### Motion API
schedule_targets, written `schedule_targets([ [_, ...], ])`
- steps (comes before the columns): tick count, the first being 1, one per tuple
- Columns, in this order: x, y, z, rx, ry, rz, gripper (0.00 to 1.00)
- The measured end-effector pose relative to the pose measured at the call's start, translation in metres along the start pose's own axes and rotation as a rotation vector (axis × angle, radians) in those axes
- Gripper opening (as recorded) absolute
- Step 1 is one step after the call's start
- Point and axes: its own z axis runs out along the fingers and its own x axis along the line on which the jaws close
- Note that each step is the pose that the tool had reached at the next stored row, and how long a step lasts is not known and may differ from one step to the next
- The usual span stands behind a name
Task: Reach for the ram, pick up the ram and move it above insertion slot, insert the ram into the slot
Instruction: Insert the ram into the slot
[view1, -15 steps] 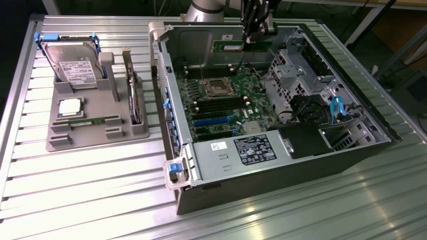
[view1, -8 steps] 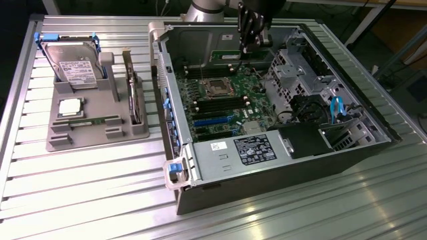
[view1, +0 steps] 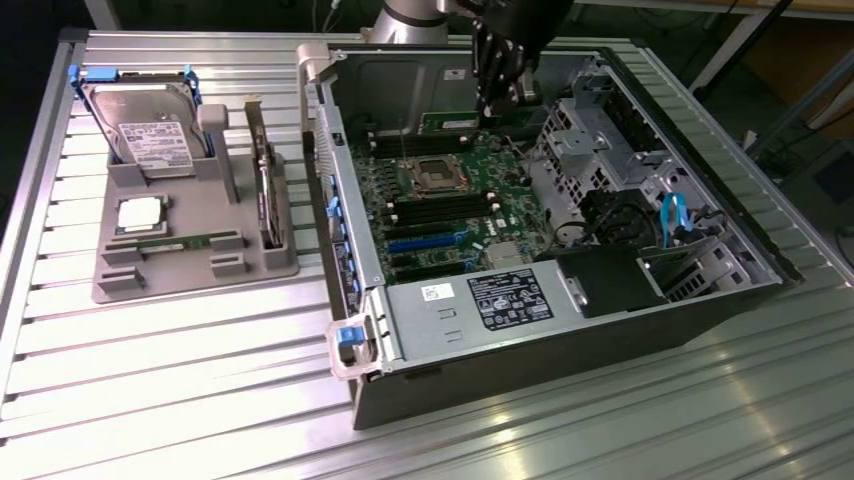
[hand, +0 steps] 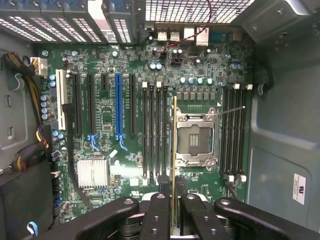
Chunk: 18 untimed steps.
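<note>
From the upper middle of the exterior view the gripper (view1: 507, 96) hangs over the open case (view1: 694, 300), clamped on the ram (hand: 174, 150), whose edge runs just beside the slot (hand: 165, 130) near the processor socket (hand: 196, 137), so I'd hold it upright and parallel.

The ram (hand: 174, 150), pinched in my gripper (hand: 174, 200), shows edge-on as a thin, pale-gold line over the green board. It runs parallel to the slot (hand: 166, 132), a long black socket with pale end clips, appearing just beside it, not seated.
</note>
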Motion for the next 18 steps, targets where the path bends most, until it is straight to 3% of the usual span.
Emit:
schedule_targets([
  [5,0.001,0.0008,0.0131,0.0057,0.0001,0.0,0.14],
  [8,0.002,0.0014,0.0233,0.0125,0.0,-0.001,0.14],
  [11,0.002,0.0058,0.024,0.0133,0.0,-0.001,0.14],
  [14,0.002,0.0141,0.0259,0.0188,-0.0001,-0.001,0.14],
  [18,0.003,0.0188,0.0277,0.0223,0.0001,-0.001,0.14],
])
